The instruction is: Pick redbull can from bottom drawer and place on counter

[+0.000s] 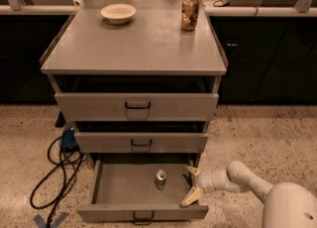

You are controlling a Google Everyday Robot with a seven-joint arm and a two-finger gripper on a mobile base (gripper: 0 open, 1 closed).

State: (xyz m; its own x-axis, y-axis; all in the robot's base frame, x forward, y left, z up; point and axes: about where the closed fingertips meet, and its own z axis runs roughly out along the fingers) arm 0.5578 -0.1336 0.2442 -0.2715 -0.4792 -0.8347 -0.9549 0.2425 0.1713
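Observation:
The redbull can (160, 179) is a small slim silvery can standing upright on the floor of the bottom drawer (124, 187), which is pulled open. My gripper (192, 186) is open, its pale fingers (190, 198) spread over the drawer's right side, a short way right of the can and not touching it. The white arm comes in from the lower right. The counter (133, 43) is the broad grey cabinet top above.
On the counter stand a white bowl (118, 13) at the back left and a brown-gold can (189, 13) at the back right. Two taller drawers (137, 106) sit slightly open above. Black cables (54, 172) lie on the floor at the left.

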